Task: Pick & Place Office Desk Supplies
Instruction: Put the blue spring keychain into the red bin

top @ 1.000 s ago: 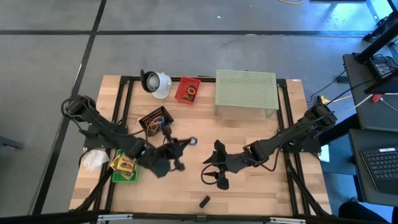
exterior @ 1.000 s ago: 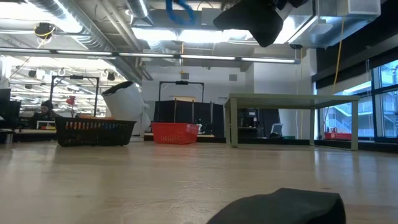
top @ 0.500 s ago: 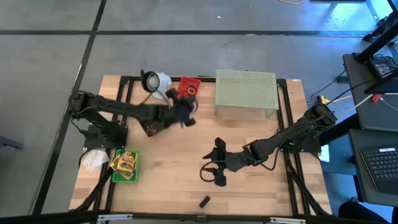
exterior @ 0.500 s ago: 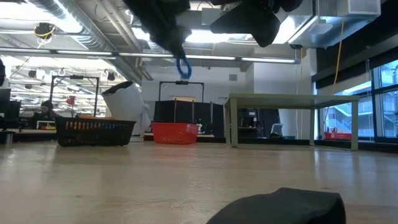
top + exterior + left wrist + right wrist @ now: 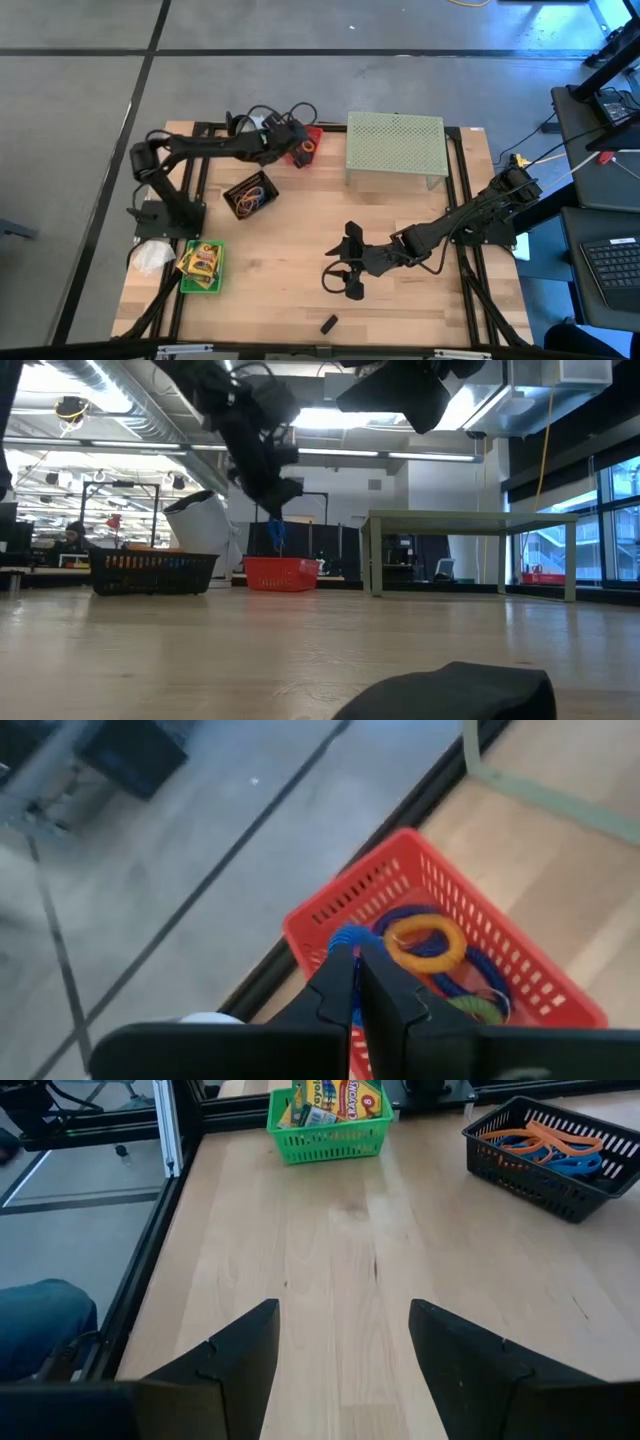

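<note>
Left gripper [image 5: 356, 960]: we see it pinched tight on a blue coiled loop [image 5: 347, 936] — hanging just above the red basket [image 5: 520, 982].
Red basket: holds yellow, blue and green loops; beside the green mesh stand [image 5: 395, 146].
Right gripper [image 5: 342, 1345]: fingers wide, nothing between — over mid-table.
Crayon boxes [image 5: 336, 1099]: in the green basket [image 5: 330, 1142].

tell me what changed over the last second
The left arm swung from near the green crayon basket across to the far edge; its tool, shut on a small blue coiled loop, now hangs over the red plastic basket. The right tool stayed open mid-table; baskets unmoved.
</note>
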Controlling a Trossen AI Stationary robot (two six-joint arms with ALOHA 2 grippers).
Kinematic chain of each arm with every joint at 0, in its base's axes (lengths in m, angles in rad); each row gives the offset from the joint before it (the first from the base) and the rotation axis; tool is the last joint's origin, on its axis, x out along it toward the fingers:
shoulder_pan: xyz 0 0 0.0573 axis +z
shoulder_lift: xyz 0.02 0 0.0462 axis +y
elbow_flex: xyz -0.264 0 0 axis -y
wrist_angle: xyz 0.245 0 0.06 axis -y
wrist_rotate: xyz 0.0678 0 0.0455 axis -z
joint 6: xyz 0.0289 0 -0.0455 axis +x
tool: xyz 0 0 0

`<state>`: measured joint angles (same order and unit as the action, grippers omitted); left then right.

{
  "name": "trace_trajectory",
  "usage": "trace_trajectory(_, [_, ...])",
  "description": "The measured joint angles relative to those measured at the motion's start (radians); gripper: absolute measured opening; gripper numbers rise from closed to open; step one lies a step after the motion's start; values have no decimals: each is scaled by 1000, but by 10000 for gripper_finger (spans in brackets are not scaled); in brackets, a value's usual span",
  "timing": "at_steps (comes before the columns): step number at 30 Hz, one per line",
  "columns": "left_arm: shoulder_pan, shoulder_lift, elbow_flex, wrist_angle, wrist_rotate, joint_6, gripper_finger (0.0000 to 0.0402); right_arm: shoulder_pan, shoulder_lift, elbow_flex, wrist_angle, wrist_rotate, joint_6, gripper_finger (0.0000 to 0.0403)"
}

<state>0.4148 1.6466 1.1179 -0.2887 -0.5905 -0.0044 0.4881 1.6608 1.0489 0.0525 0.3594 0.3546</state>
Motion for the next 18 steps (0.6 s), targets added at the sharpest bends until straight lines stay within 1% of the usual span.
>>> trace_trajectory(4, [37,48,0,1,76,8,6,0,0,0,4,0,0,226])
trace_trajectory(9, [45,75,0,2,94,14,24,0,0,0,4,0,0,226])
trace_trajectory(13, [44,73,0,0,141,68,56,0,0,0,4,0,0,226])
trace_trajectory(18, [37,72,0,0,144,61,108,0,0,0,1,-9,1,226])
